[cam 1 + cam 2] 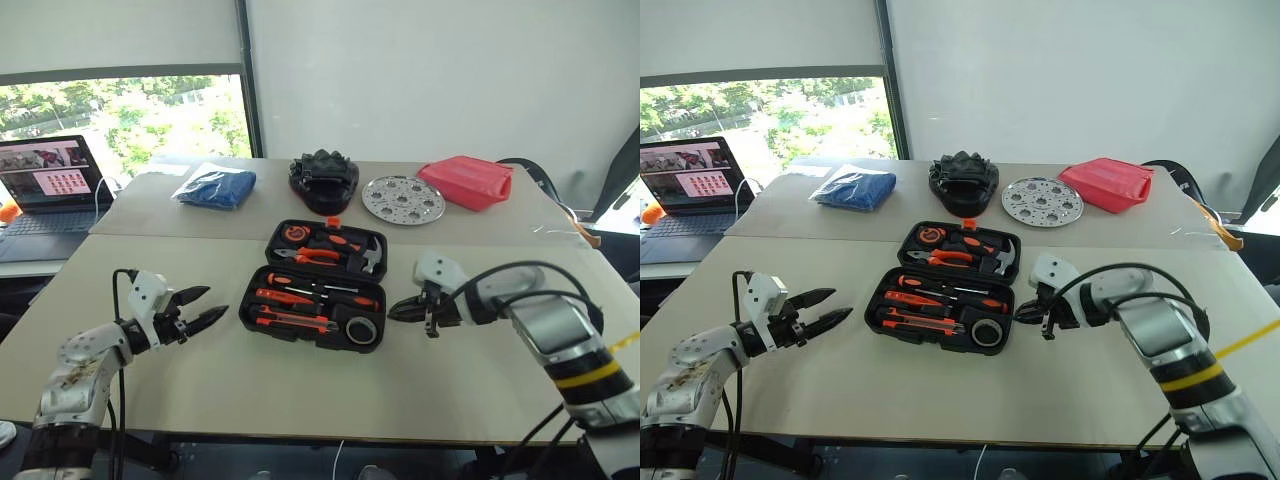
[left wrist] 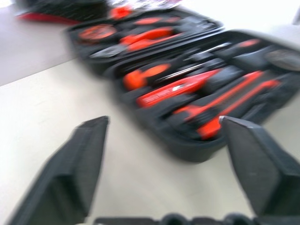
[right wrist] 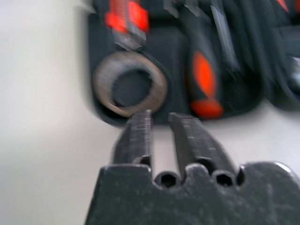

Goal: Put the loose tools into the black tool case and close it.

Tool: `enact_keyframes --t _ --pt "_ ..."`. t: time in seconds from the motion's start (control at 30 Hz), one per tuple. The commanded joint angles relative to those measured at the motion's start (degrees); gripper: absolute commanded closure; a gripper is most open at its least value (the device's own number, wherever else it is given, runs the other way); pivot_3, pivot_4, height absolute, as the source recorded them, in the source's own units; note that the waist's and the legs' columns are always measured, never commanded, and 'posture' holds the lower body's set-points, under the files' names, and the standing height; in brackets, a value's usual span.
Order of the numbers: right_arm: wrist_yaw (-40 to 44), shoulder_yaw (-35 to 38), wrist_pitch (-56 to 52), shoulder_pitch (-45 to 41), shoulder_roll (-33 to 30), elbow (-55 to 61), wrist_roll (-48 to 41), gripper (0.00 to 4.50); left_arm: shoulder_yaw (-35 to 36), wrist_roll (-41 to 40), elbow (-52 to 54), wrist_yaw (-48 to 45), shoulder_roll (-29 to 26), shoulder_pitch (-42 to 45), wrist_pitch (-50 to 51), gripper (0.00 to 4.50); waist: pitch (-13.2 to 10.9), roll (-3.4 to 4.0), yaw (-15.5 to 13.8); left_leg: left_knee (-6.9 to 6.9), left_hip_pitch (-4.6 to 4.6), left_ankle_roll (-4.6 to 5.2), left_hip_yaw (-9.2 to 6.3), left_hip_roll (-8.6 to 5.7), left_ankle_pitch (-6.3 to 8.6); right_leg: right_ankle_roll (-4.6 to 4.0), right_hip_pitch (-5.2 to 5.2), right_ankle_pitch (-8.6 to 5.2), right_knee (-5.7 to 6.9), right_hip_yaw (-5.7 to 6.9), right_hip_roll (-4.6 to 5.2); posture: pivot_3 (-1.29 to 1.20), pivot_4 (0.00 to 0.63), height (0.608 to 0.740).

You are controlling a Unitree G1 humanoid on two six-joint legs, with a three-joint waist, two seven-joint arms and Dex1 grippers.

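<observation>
Black tool case lying open mid-table, orange-handled tools sitting in recesses; left gripper gaping empty, right gripper pinched closed, empty.

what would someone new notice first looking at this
The open black tool case at the table's middle, its recesses full of orange-handled tools, draws the eye. The left gripper stands open on its left, the right gripper shut on its right. A red bag glows at the back.

Black tool case — orange-black tools; perforated silver disc.
</observation>
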State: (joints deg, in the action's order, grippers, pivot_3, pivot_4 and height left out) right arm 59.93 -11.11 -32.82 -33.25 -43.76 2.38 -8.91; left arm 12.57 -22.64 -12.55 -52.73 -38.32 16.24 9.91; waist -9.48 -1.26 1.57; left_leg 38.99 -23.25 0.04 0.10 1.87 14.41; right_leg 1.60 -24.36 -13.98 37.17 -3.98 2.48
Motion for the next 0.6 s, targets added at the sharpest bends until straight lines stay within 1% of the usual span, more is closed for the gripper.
enact_keyframes --t 0.03,0.1,0.17,0.2,0.4,0.5,0.6 --pt "-10.71 4.56 6.78 1.92 1.68 -0.41 4.60 4.50 -0.63 2.97 -3.96 5.76 1.39 5.75 0.53 2.65 0.00 0.00 -0.16 0.01 0.00 -0.02 0.01 -0.01 -0.01 0.01 -0.01 0.01 0.01 -0.01 0.00 0.00 0.150 0.740" --pt "-13.87 4.46 7.75 3.07 3.43 -2.11 5.82 4.50 -2.40 5.19 -6.96 8.25 3.31 9.18 0.55 3.48 0.01 -0.01 -0.42 0.01 0.03 -0.02 0.00 -0.02 -0.01 0.02 0.04 0.02 0.00 -0.01 0.00 0.00 0.150 0.740" --pt "-16.75 3.96 9.22 3.26 5.20 -3.86 7.44 4.50 -3.86 6.36 -9.26 8.82 5.03 11.79 0.12 4.20 0.01 -0.01 -0.54 0.01 0.04 -0.03 0.00 -0.04 -0.02 0.04 0.06 0.03 -0.01 -0.02 0.01 0.00 0.150 0.740" --pt "-18.14 3.54 9.03 3.28 6.19 -4.57 8.25 4.50 -4.79 7.06 -10.32 9.27 5.98 13.12 0.27 4.48 0.01 -0.01 -0.55 0.01 0.04 -0.03 0.01 -0.05 -0.02 0.04 0.07 0.03 -0.01 -0.02 0.01 0.00 0.150 0.740" --pt "-21.16 2.36 8.19 3.55 10.72 -5.80 9.52 4.50 -8.43 9.14 -14.23 9.10 10.15 18.35 -0.56 4.48 0.01 -0.01 -0.52 0.00 -0.03 -0.03 -0.01 -0.05 -0.02 0.04 0.02 0.04 -0.01 -0.02 -0.01 0.00 0.150 0.740" --pt "-21.22 2.30 7.52 3.88 11.87 -5.35 9.44 4.50 -9.64 9.83 -15.17 8.01 10.99 19.28 -0.74 4.48 0.01 -0.01 -0.54 0.00 -0.02 -0.03 -0.01 -0.05 -0.02 0.04 0.02 0.04 0.00 -0.02 -0.01 0.00 0.150 0.740" --pt "-20.80 2.26 7.01 4.39 12.54 -4.39 8.87 4.50 -10.50 9.16 -14.31 5.83 11.03 18.84 1.29 4.48 0.01 -0.01 -0.59 0.01 -0.01 -0.03 -0.02 -0.06 -0.02 0.05 0.04 0.04 0.00 -0.02 -0.01 0.00 0.150 0.740"
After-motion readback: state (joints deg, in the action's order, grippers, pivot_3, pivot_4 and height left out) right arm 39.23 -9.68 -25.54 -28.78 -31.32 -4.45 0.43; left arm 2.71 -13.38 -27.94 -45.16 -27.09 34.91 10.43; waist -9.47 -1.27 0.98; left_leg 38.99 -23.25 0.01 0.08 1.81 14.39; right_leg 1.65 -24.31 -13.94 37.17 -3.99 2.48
